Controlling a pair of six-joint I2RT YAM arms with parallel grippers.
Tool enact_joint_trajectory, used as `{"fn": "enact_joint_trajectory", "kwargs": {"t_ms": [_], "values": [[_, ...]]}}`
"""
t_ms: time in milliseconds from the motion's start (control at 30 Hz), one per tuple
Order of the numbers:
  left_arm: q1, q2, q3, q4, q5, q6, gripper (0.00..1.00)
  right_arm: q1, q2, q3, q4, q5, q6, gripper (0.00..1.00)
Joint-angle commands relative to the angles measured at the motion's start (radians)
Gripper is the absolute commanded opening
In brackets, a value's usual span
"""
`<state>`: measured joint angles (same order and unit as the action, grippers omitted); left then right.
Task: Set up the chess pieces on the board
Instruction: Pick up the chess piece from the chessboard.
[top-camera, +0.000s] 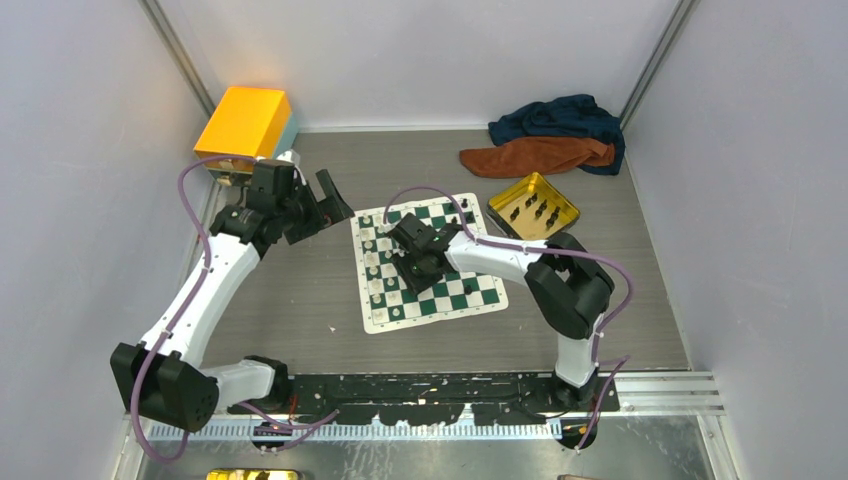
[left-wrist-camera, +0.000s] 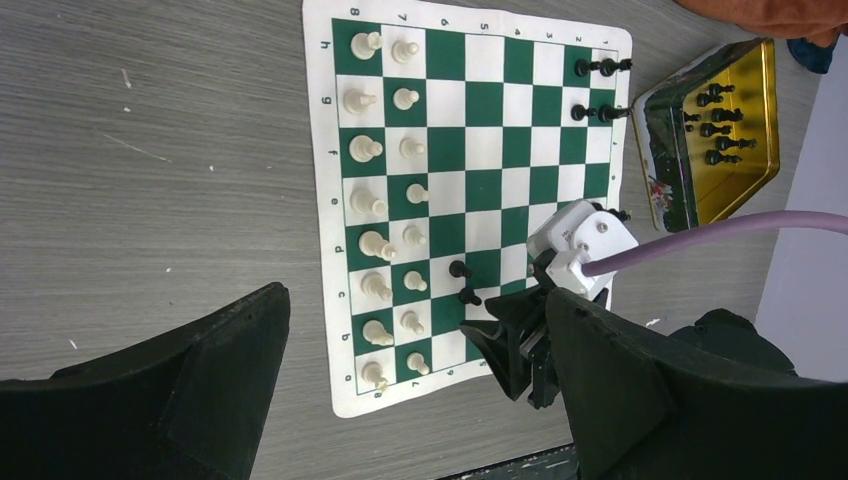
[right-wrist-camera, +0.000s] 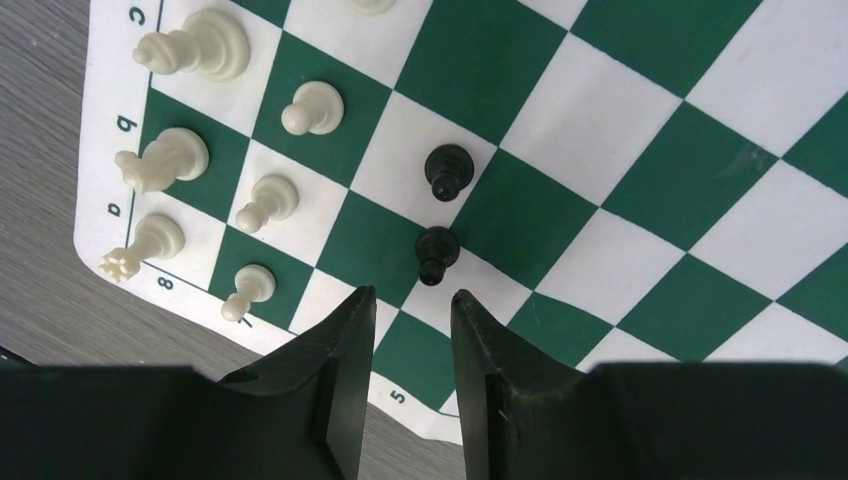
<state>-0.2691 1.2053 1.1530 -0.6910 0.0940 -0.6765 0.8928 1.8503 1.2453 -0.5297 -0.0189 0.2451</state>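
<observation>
I see my right fingers (top-camera: 417, 262) over the board (top-camera: 470, 290), beside the cream pieces (top-camera: 376, 268) lining its left edge. My left fingers (top-camera: 333, 192) hang off-board over the worktop (top-camera: 300, 300); a gold tin (top-camera: 560, 215) sits right.

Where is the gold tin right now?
In the top view, the gold tin sits on the table just off the far-right corner of the board, near the orange cloth, with black pieces inside.

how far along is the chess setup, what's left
Done: sixteen cream-white chess pieces fill two ranks of the green-and-white checked board, and at least five black pieces stand at the opposite edge. In hand: nothing gripped; the open right gripper hovers by two black pawns mid-board. Left: those pawns need home squares, and more black pieces sit in the gold tin. The left gripper is open, off the board.
</observation>
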Motion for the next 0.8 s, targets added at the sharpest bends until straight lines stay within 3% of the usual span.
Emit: {"fn": "enact_joint_trajectory", "kwargs": {"t_ms": [0,367,767], "values": [[-0.004,-0.033,0.002,0.034,-0.01,0.011,1.0,0.0,0.012,0.059,0.033,0.016,-0.016,0.4],[-0.004,-0.034,-0.004,0.038,-0.011,0.026,1.0,-0.004,0.042,0.089,0.026,0.06,-0.024,0.36],[-0.004,-0.028,-0.002,0.043,-0.011,0.033,1.0,-0.015,0.045,0.091,0.011,0.061,-0.021,0.23]]}}
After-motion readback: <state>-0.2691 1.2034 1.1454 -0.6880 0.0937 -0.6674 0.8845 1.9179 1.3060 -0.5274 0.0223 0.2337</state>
